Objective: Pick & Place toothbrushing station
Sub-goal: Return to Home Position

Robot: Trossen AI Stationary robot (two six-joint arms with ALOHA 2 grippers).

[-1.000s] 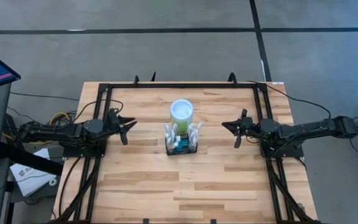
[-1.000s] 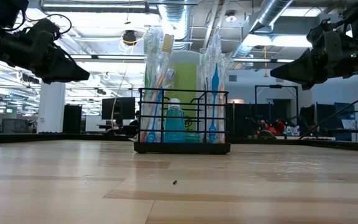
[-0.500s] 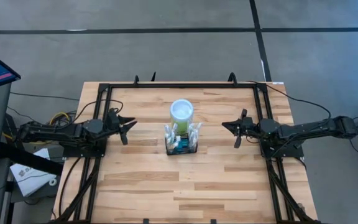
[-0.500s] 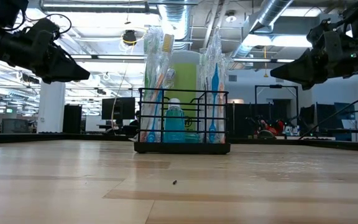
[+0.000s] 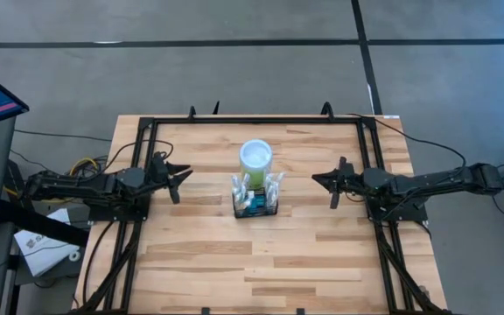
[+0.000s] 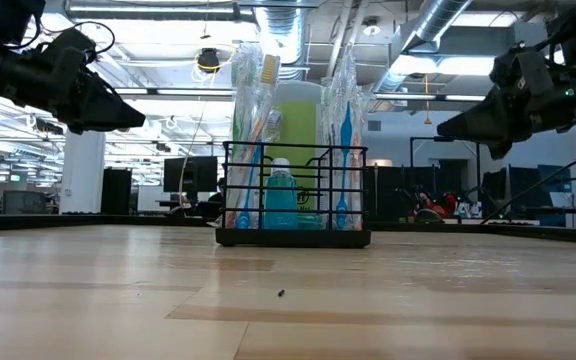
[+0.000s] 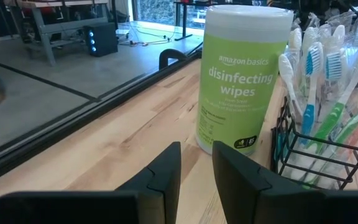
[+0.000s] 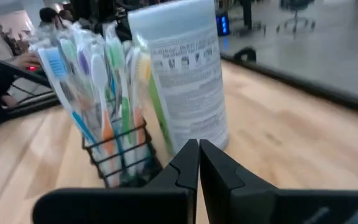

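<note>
My left tool (image 5: 185, 176) hangs empty, its fingers only narrowly parted, left of the toothbrushing station (image 5: 256, 208) and well apart from it. My right tool (image 5: 318, 178) is pinched closed on nothing, well off to the station's right. The station stands in the middle of the surface (image 5: 234, 262) with toothbrushes (image 7: 311, 62) upright in it. A green wipes canister (image 5: 255, 156) stands just beside it on the far side.

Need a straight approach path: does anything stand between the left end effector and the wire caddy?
Nothing visible does: only bare table lies between left end effector and wire caddy; the wipes canister stands off that line.
</note>
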